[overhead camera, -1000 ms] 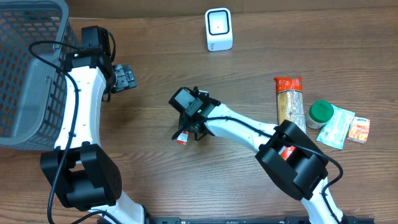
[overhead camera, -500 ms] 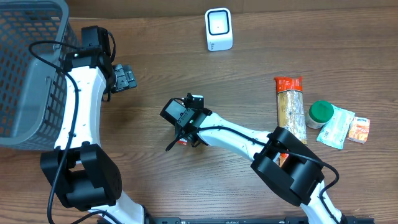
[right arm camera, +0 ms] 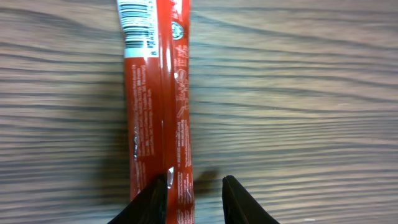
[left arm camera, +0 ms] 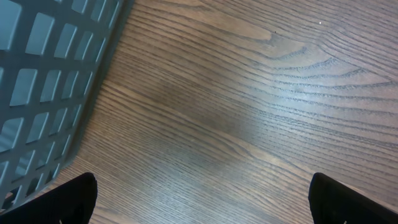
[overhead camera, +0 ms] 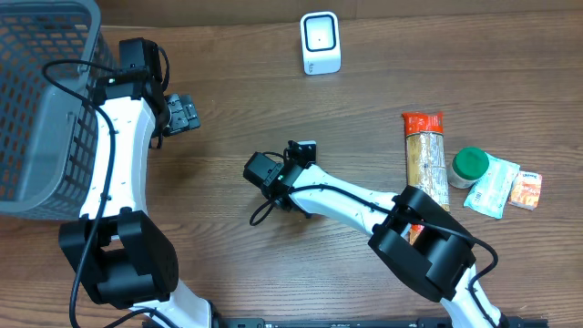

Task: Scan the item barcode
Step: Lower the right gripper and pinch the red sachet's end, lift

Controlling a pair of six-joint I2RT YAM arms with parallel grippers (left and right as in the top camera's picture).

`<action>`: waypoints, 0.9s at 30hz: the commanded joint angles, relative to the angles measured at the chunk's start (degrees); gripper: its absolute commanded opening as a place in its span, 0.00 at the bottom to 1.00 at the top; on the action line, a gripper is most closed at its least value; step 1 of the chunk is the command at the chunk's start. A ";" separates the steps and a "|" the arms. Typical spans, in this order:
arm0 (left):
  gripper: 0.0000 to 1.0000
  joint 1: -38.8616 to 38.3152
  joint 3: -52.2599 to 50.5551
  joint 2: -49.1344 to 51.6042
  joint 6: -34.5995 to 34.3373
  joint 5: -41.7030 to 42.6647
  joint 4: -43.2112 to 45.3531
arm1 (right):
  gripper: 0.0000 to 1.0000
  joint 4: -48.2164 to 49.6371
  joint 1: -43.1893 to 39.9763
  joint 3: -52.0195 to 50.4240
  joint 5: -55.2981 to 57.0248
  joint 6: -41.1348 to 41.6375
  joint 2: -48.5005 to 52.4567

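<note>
From above, the brown wooden desk (overhead camera: 228, 264) shows long grain lines. A small white box scanner with a dark square face (overhead camera: 320, 43) stands at the far edge. A grey plastic basket with a grid of holes (overhead camera: 36, 91) sits at the far left, cut off by the picture edge. The left fingers (overhead camera: 185, 114) hang near it. The white right arm (overhead camera: 346, 196) reaches to the middle of the desk, and its black head hides whatever is under it. At the right lie a long clear bag with orange ends (overhead camera: 425, 155), a round green lid (overhead camera: 471, 164) and two small flat packets, too small to read.

In the left wrist view, the left fingers are only dark tips in the bottom corners. They are spread wide, with bare wood between them.

In the right wrist view, a long red shiny packet (right arm camera: 158, 106) lies flat on the desk. Its long side runs straight away from the fingers. Its white barcode (right arm camera: 138, 22) is at the far end, cut off at the top. The right fingers (right arm camera: 152, 199) are partly open, with a small gap between them. One tip covers the packet's near end and the other is over bare wood. I cannot tell if the tip touches the packet.
</note>
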 commanded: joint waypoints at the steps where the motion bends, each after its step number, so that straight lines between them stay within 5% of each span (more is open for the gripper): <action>1: 1.00 -0.37 1.01 -0.46 0.66 0.28 0.00 | 0.29 -0.61 -1.81 -0.70 0.85 -2.38 -1.11; 8: 1.00 -0.37 1.01 -0.46 0.66 0.28 0.00 | 0.40 -12.39 -7.43 9.22 -4.76 -3.28 -4.79; 12: 1.00 -0.37 1.01 -0.46 0.66 0.28 0.00 | 0.62 -14.08 -11.15 12.83 -15.34 -9.68 -9.64; 16: 1.00 -0.37 1.01 -0.46 0.66 0.28 0.00 | 0.62 -15.63 -14.23 12.79 -25.90 -17.42 -10.75; 22: 1.00 -0.37 1.01 -0.46 0.66 0.28 0.00 | 0.37 -16.74 -16.26 9.66 -26.36 -28.92 -10.43; 27: 1.00 -0.37 1.01 -0.46 0.66 0.28 0.00 | 0.36 -14.29 -16.33 4.15 -26.16 -33.22 -10.43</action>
